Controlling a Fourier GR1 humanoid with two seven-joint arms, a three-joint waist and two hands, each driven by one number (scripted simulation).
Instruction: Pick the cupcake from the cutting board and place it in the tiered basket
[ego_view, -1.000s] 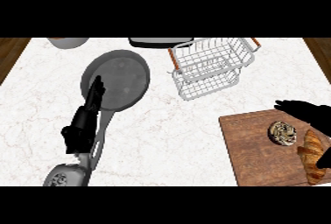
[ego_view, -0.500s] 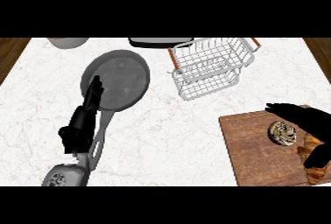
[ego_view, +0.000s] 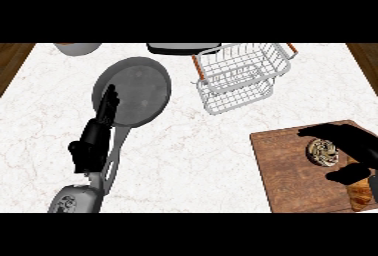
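Small round cupcake with a pale swirled top (ego_view: 322, 151) sits on the brown wooden cutting board (ego_view: 288, 175) at the counter's lower right, toward the board's right side. Not lifted.

Black right hand (ego_view: 353, 142) is over the board, arched around the cupcake: fingers curve across above and to the left of it, thumb sits below and to the right. Spread wide, cupcake in the gap between them. Can't tell if any finger touches it; not closed on it.

Orange-brown item (ego_view: 361, 195) lies at the board's lower right edge, partly cut off by the view, can't identify.

White wire tiered basket with brown handle ends (ego_view: 240, 75) stands at upper centre-right of the white marbled counter (ego_view: 192, 150), well apart from the board.

Black left hand (ego_view: 100, 127) on its grey forearm (ego_view: 72, 200) rests at left, fingers straight and pointing up, lying over the handle and rim of a grey round frying pan (ego_view: 136, 90). Holds nothing.

Top edge: a grey bowl-like object (ego_view: 77, 48) at left, a dark and white appliance-like item (ego_view: 181, 48) just left of the basket, both cropped.
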